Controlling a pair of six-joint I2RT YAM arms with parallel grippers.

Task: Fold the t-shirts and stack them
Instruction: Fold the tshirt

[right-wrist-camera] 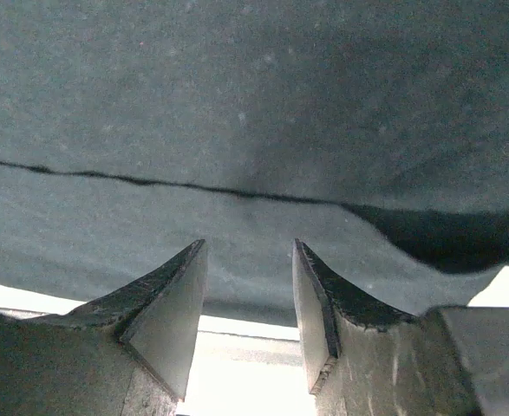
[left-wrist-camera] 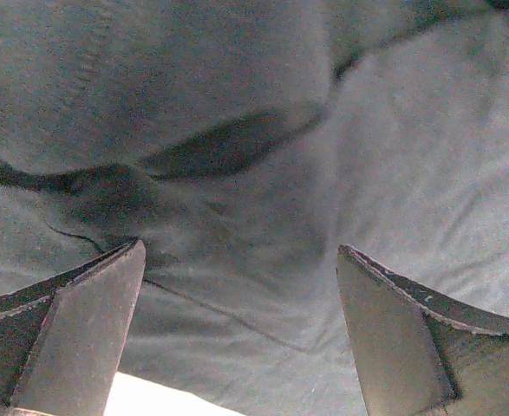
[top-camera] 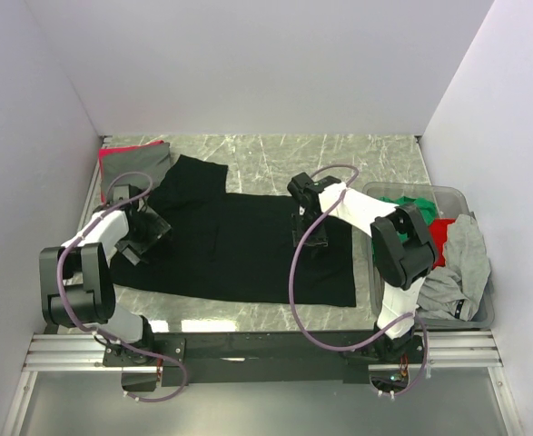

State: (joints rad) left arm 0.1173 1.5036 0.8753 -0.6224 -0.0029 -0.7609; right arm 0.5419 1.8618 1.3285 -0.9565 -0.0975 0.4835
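Risk of a poor grasp: the black t-shirt lies spread on the counter, with the left tool and right tool low over it, jaws apart and holding nothing. Closing too high may pinch one layer only, making a crooked fold.

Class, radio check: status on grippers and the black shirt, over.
Left gripper open, right gripper narrowly open, both low over black t-shirt. Shirt spread flat. Nothing blocking.
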